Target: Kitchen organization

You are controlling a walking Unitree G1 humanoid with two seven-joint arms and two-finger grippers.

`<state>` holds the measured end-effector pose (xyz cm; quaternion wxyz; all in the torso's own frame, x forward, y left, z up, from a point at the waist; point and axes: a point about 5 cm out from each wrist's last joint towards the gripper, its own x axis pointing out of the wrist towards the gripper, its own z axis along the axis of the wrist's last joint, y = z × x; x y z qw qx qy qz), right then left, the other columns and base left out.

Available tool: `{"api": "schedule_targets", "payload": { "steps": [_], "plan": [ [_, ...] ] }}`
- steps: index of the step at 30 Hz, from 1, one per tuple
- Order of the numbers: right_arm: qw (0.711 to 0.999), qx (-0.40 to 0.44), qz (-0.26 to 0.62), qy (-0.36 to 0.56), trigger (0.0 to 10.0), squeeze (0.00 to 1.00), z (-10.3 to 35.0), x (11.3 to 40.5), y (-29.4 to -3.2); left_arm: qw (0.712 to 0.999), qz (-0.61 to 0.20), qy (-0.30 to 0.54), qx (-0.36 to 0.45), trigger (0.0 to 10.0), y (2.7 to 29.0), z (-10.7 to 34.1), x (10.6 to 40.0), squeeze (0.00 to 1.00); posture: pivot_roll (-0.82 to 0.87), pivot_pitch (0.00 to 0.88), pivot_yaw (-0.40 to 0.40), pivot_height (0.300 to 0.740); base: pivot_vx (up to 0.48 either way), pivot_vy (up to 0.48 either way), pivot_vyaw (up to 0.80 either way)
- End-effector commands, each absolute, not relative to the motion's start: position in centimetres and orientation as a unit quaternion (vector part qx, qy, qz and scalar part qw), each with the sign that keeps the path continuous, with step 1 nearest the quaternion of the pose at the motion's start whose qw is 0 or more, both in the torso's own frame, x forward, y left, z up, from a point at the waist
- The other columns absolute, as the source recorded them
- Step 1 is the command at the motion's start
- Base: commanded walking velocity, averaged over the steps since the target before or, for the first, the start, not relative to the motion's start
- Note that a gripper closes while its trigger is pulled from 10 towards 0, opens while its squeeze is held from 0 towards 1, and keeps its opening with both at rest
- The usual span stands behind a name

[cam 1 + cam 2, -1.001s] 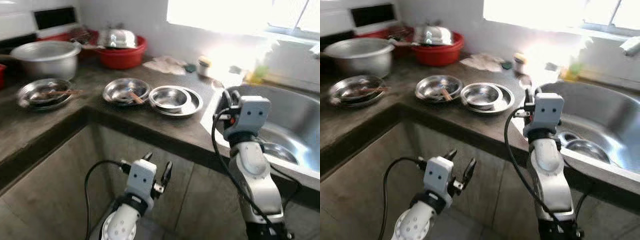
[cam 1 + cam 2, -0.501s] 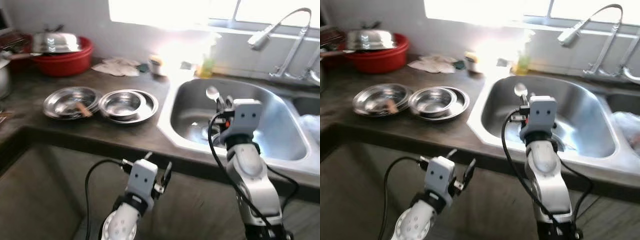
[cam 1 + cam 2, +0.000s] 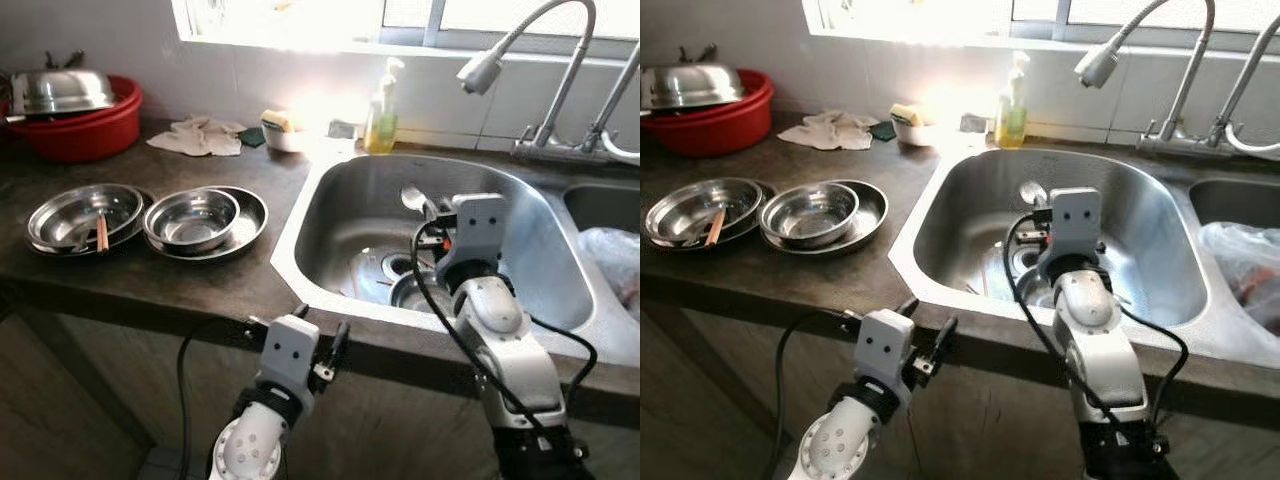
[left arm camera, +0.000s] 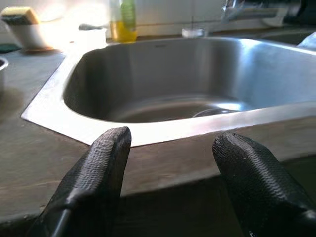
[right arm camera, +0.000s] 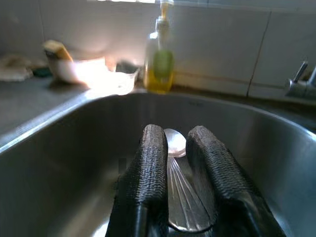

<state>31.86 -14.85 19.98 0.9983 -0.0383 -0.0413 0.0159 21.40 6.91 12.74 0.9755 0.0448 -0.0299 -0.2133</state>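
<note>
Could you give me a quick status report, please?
Right gripper shut on spoon, held over the sink. Left gripper open, low by the counter edge. Bowl lies below in the basin.

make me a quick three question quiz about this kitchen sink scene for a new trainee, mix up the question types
1. True or false: the right gripper is shut on a spoon.
2. Multiple choice: where is the left gripper? A. inside the sink B. low, before the counter's front edge C. over the red tub
3. Fill in: the soap bottle stands behind the sink, below the ____.

Key: 1 true; 2 B; 3 window
</note>
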Motion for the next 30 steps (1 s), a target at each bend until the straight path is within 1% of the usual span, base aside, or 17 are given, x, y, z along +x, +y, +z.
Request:
{"api": "schedule_targets", "payload": {
  "steps": [1,4,8,10,12,16,22,23,25,30],
  "plan": [
    [0.998,-0.051,0.023,-0.018,10.0,0.00,20.1,32.8,-14.9,0.972,-0.223,-0.048,0.061,10.0,7.0,13.3,21.3,0.00,0.12,0.034,-0.055,0.740,0.000,0.000,0.00],
    [0.998,-0.061,0.034,0.004,10.0,0.00,20.0,33.9,-15.3,0.966,-0.236,-0.058,0.085,10.0,7.4,13.4,21.6,0.00,0.12,0.033,-0.061,0.740,0.000,0.000,0.00],
    [0.996,-0.063,0.053,0.029,10.0,0.00,19.7,35.0,-15.5,0.965,-0.244,-0.058,0.077,10.0,8.0,13.4,22.0,0.00,0.13,0.036,-0.065,0.740,0.000,0.000,0.00],
    [0.993,-0.073,0.069,0.057,10.0,0.00,19.7,36.2,-15.8,0.961,-0.258,-0.067,0.070,10.0,8.1,13.8,21.9,0.00,0.13,0.040,-0.065,0.740,0.000,0.000,0.00],
    [0.993,-0.075,0.073,0.062,10.0,0.00,19.6,36.4,-15.8,0.961,-0.260,-0.068,0.070,10.0,8.0,13.8,21.9,0.00,0.13,0.043,-0.065,0.740,0.000,0.000,0.00],
    [0.987,-0.086,0.089,0.106,10.0,0.00,18.6,37.5,-16.1,0.959,-0.268,-0.067,0.068,10.0,7.5,13.7,21.4,0.00,0.14,0.050,-0.066,0.740,0.000,0.000,0.00],
    [0.982,-0.090,0.105,0.128,10.0,0.00,17.9,38.3,-16.2,0.959,-0.267,-0.066,0.066,10.0,7.6,13.7,21.1,0.00,0.15,0.054,-0.069,0.740,0.000,0.000,0.00],
    [0.982,-0.093,0.104,0.127,10.0,0.04,17.9,38.3,-16.2,0.959,-0.267,-0.066,0.066,10.0,7.6,13.7,21.1,0.00,0.15,0.055,-0.070,0.740,0.000,0.000,0.00],
    [0.982,-0.089,0.106,0.130,10.0,1.00,17.8,38.5,-16.2,0.960,-0.265,-0.065,0.068,10.0,7.7,13.7,21.0,0.00,0.15,0.054,-0.067,0.740,0.000,0.000,0.00],
    [0.983,-0.093,0.103,0.119,10.0,1.00,18.1,38.8,-16.5,0.960,-0.265,-0.064,0.069,10.0,7.7,13.6,20.9,0.00,0.15,0.053,-0.068,0.740,0.000,0.000,0.00]
  ]
}}
